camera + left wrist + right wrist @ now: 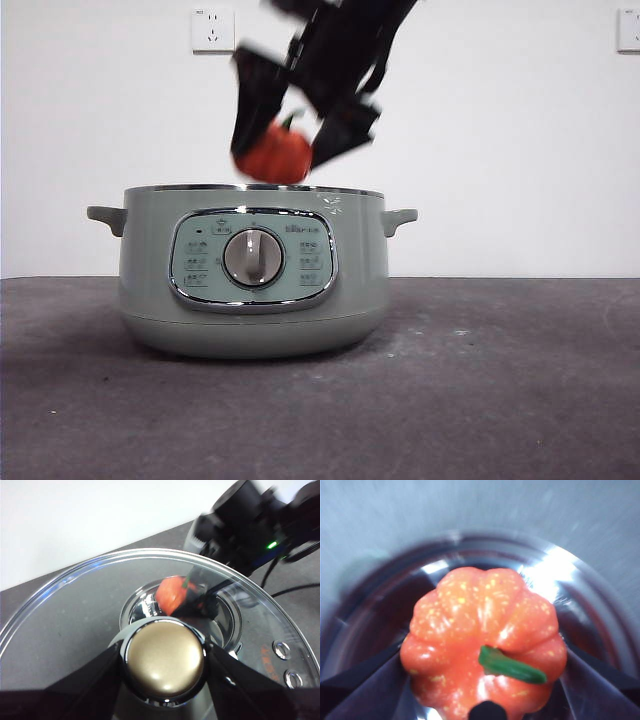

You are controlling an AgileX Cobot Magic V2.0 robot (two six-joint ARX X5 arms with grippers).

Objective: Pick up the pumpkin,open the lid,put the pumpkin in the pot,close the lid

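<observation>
**Pumpkin held over the open pot**

The right claw (292,140) grips the pumpkin (273,153) just above the pot (252,270) on the bench (500,380), rim at 6 o'clock. The left claw (165,662) clamps the lid (90,605) by its knob (165,660), lifted clear.

Left gripper (165,680) jaws clamped either side of the lid's knob (165,661), which reads metallic gold-brown here. The lid (75,615) is see-through with a bright rim, tilted. Through it: the pot (145,605), shiny inside, well beyond the knob. The pumpkin (171,594) sits over the pot's opening, pinched in the right gripper (195,600); black arm with a green light behind it. Two small vent fittings (287,662) near the lid's rim.
</observation>
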